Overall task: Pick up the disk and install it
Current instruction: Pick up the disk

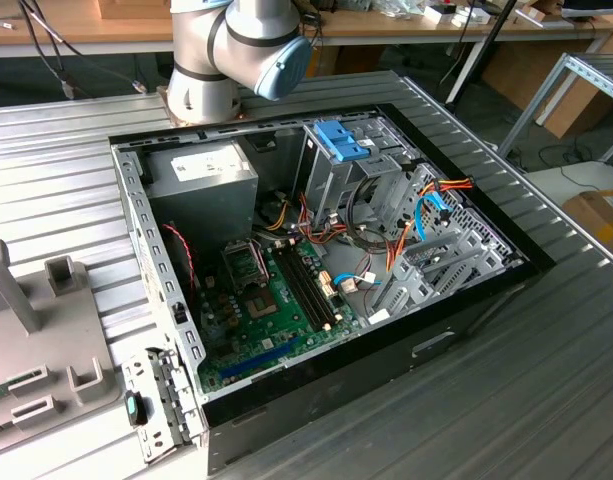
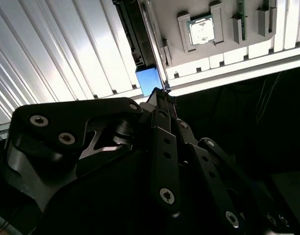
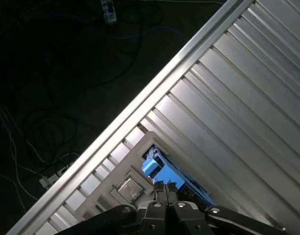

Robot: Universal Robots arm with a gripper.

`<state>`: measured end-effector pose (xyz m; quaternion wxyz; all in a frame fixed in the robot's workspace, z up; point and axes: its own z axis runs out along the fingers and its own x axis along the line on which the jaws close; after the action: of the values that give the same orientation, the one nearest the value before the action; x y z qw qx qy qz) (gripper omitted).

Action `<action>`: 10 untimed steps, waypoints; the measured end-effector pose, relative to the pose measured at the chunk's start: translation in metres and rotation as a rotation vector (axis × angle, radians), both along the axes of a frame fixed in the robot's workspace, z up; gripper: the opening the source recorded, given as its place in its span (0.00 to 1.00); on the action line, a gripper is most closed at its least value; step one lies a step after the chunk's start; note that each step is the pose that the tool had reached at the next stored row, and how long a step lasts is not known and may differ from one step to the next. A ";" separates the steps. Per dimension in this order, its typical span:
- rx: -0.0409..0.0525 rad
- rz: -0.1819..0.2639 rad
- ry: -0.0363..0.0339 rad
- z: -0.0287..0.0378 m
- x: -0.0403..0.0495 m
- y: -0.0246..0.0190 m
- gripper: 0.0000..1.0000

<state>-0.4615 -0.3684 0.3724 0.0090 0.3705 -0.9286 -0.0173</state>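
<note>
Disk on edge in grey holder tray on ribbed surface; gripper over its blue carrier, jaws drawn together, pinch unclear; prob. stiff, dense, shock-sensitive, so grip carrier edges.

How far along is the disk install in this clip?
Nothing looks done: the disk sits at the grey fixture, not in the open computer case. In hand: the gripper is over its blue carrier end; whether it is pinched is unclear. Left: lifting and installing it.
</note>
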 end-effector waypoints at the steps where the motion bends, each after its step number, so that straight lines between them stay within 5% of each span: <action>1: 0.0000 0.005 0.0000 0.0000 0.0000 0.0000 0.11; 5: 0.0000 0.009 0.0000 0.0000 0.0000 0.0000 0.11; 10: 0.0000 0.107 -0.0001 0.0000 0.0000 0.0000 0.11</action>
<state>-0.4615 -0.3684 0.3724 0.0098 0.4195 -0.9076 -0.0168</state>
